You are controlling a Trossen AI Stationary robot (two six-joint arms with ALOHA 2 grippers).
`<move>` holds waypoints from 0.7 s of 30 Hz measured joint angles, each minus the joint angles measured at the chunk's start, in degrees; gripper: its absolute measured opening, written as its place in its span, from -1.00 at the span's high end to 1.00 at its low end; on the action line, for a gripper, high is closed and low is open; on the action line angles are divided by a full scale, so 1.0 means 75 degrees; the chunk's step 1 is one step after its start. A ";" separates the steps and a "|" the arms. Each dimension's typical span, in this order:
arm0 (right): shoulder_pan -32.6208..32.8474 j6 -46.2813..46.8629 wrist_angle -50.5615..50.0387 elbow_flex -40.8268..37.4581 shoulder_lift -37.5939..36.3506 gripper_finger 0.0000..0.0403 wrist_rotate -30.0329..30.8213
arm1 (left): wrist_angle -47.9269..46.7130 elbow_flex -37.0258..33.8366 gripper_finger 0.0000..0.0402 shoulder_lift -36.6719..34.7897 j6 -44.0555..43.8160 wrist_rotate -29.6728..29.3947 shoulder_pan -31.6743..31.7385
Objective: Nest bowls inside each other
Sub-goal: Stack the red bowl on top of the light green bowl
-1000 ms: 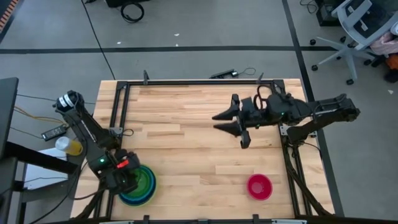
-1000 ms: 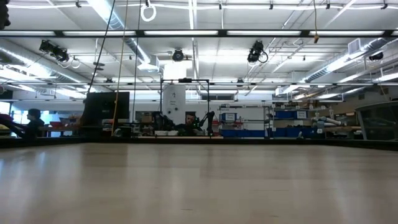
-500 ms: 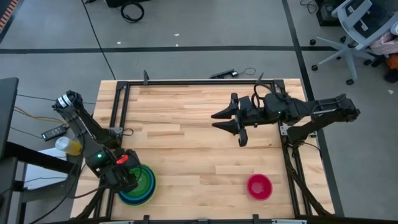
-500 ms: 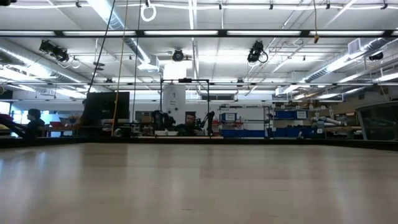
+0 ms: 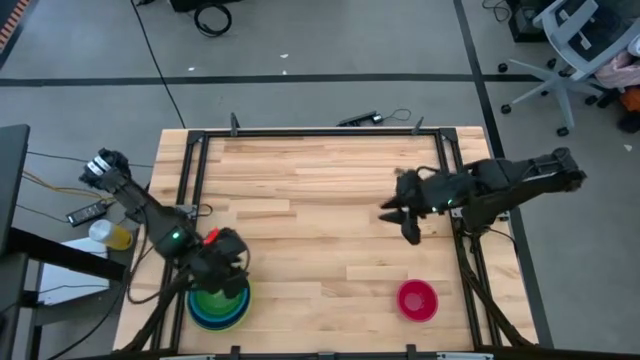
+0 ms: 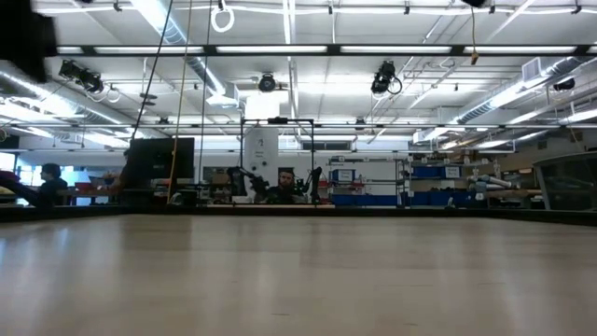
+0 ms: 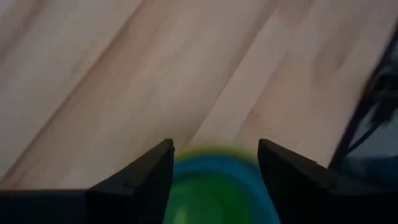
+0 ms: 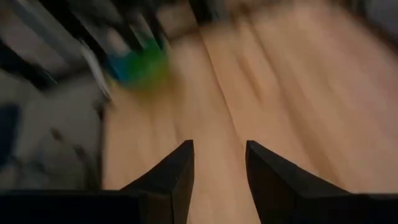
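Note:
A stack of nested bowls, green in the middle with blue rings around it, stands on the table near its front left corner. My left gripper hangs open just above the stack's far rim. In the left wrist view the stack shows between and beyond my left gripper's fingers, which hold nothing. A small red-magenta bowl stands alone, mouth up, near the front right. My right gripper hovers open over the table's right half, farther back than the red-magenta bowl, tipped downward. In the right wrist view my right gripper is open and holds nothing.
A black frame runs along the table's far edge and down both sides. The middle of the wooden tabletop lies bare between the two arms. Beyond the table the low view shows a workshop room with people far off.
My left gripper has risen from the stack's left side and swung toward the table's middle, over the stack's far rim; the stack has stayed in place. My right gripper has drawn back toward the right edge, sunk and tipped its fingers downward.

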 joint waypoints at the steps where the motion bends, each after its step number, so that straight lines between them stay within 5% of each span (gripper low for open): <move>1: 0.0109 0.0434 -0.0686 0.0001 0.0033 0.26 0.0026 | 0.0296 0.0000 -0.16 0.0000 0.0309 -0.0086 0.0198; 7: 0.1056 0.3382 -0.3467 -0.0450 0.0268 0.26 -0.0352 | 0.1438 0.0000 -0.16 0.0058 0.1926 -0.0270 0.1288; 21: 0.3167 0.7726 -0.1442 -0.3193 0.0264 0.26 -0.1244 | 0.1772 -0.0003 -0.16 0.0058 0.2089 -0.0873 0.2580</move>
